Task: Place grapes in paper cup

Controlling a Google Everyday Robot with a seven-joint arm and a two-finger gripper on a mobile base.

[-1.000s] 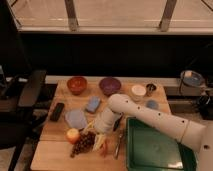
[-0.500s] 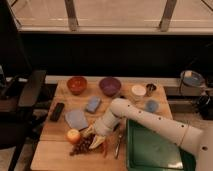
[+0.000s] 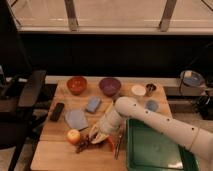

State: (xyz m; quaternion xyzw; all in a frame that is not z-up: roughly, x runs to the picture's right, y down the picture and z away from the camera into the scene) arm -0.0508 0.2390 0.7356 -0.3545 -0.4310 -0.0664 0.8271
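Gripper [image 3: 96, 136] held low over the front of the wooden table [image 3: 55, 160], set right against the grapes [image 3: 82, 145], its grip impossible to make out, grapes laid just beside the apple [image 3: 73, 135], paper cup [image 3: 138, 90] seen well apart at the back.

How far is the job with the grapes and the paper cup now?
Done: nothing yet; the grapes lie on the table beside the apple, away from the paper cup. In hand: the gripper is low, right next to the grapes. Left: lift them, carry them to the cup, drop them in.
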